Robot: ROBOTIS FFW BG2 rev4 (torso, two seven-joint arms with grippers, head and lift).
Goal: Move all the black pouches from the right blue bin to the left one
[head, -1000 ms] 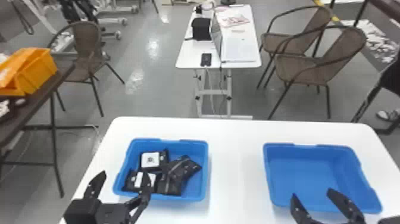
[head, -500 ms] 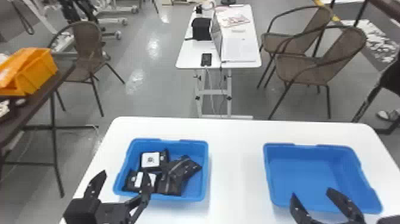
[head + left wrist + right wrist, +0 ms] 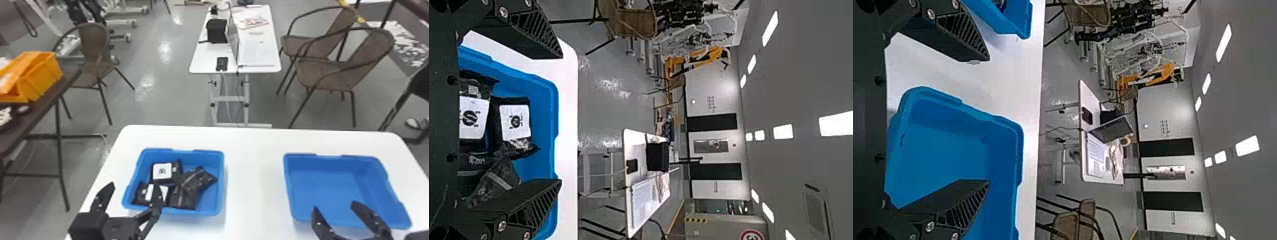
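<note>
In the head view, your left hand [image 3: 133, 187] is at the lower left, fingers spread, one of them overlapping the front of the left bin [image 3: 221, 182] in this view; you can't tell whether they touch. The black pouches [image 3: 191, 185] lie heaped in that bin, mostly toward its left and middle, a few with white labels facing up. Your right hand [image 3: 334, 206] is at the lower right, its fingers apart and nothing between them, in front of the right bin [image 3: 332, 182], whose blue floor shows. Both bins sit on the white surface [image 3: 255, 166], with a gap between them. Beyond it you have a second table with a laptop [image 3: 234, 38] and a black box [image 3: 217, 31], some brown chairs, and an orange crate [image 3: 41, 76] off to the left.

In the left wrist view, your left hand's fingers stand wide apart and pinch nothing. Two of the pouches show white labels with a dark round mark.

In the right wrist view, your right hand's fingers are well spread too, with the right bin beside them and a corner of the left bin farther off.
</note>
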